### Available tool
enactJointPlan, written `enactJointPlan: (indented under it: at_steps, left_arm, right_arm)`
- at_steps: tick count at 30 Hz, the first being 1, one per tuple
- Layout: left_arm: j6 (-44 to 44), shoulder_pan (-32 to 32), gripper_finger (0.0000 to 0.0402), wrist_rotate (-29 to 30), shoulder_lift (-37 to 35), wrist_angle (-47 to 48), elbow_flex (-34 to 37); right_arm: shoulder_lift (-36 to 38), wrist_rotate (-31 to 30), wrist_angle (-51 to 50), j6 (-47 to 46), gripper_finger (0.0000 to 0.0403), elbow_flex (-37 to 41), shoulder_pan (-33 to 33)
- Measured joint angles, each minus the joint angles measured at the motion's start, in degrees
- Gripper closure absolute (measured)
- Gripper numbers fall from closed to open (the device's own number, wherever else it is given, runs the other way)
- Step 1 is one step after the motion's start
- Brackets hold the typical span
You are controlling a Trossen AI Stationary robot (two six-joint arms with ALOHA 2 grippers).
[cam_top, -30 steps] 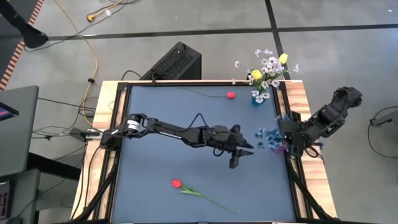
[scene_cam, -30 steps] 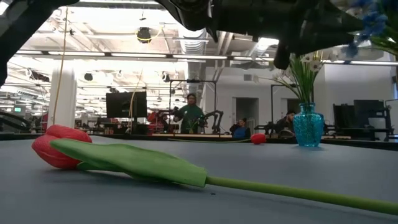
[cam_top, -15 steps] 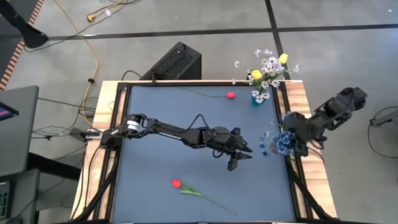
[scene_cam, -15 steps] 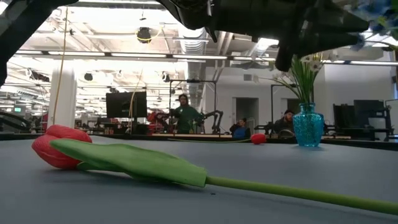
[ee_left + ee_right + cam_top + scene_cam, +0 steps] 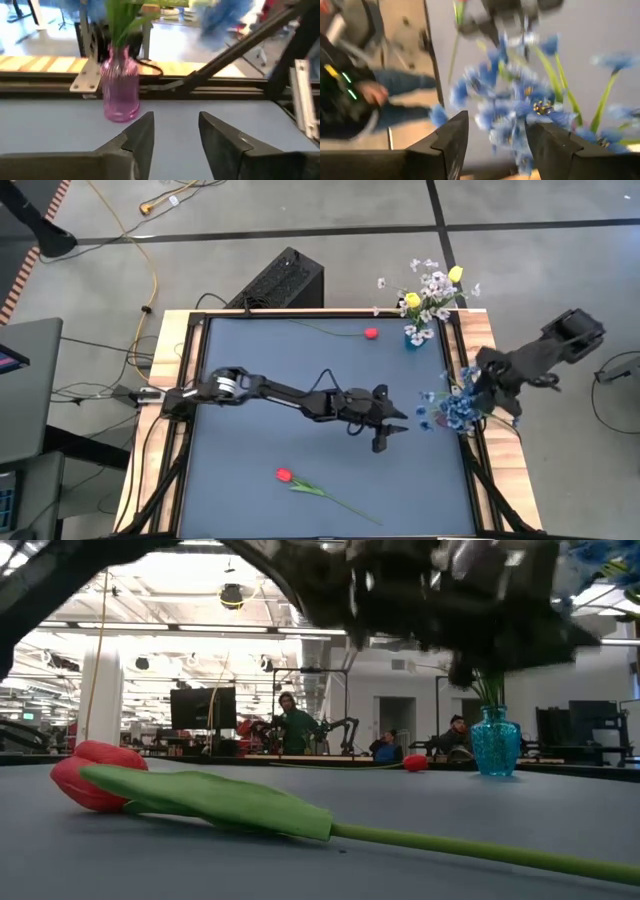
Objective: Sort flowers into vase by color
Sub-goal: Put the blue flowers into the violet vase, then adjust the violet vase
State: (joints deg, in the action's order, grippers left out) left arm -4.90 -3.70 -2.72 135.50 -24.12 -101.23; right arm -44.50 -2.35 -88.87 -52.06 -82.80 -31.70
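Observation:
A bunch of blue flowers (image 5: 448,408) (image 5: 520,100) stands in a pink glass vase (image 5: 120,92) at the table's right edge. My right gripper (image 5: 476,383) (image 5: 495,132) hangs open just above and right of the blooms, with nothing between its fingers. My left gripper (image 5: 391,432) (image 5: 176,132) is open over the table's middle and points level toward the pink vase. A red tulip (image 5: 283,475) (image 5: 95,775) lies on its side near the front edge. Another red flower (image 5: 371,333) lies at the back. White and yellow flowers (image 5: 428,290) stand in a blue vase (image 5: 415,337) (image 5: 495,745).
The table's raised frame rail (image 5: 150,82) runs behind the pink vase. A black box (image 5: 283,280) sits behind the table's far edge, with cables on the floor. Bare blue mat (image 5: 260,430) lies between the two red flowers. People stand in the room beyond (image 5: 293,725).
My right gripper has risen and drawn back toward the table's right edge, tipping as it went. The blue flowers now sit bunched a little nearer that edge. My left gripper has sunk somewhat toward the table.

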Motion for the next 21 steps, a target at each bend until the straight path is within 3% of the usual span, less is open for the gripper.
enactJointPlan:
  at_steps: [5,9,12,15,21]
  left_arm:
    - [-8.0,2.5,0.0211,-0.5,9.3,-5.0,-9.5]
    - [-8.6,3.0,0.0176,-2.6,18.2,-3.1,-23.6]
    - [-7.7,2.9,0.0156,-2.2,24.1,0.0,-34.0]
    - [-5.9,3.0,0.0139,2.4,24.1,-11.0,-29.5]
    - [-7.6,4.7,0.012,1.3,24.0,-5.5,-29.7]
  right_arm:
    - [0.2,-8.0,5.6,-0.2,0.0184,-4.1,0.0]
    - [0.4,-14.3,9.6,0.0,0.0184,-5.4,0.0]
    - [0.2,-15.0,11.3,1.3,0.0185,-5.4,0.0]
    - [-0.1,-15.8,11.5,1.1,0.0185,-5.4,0.0]
    - [-1.1,-17.2,11.2,0.5,0.0185,-5.1,0.0]
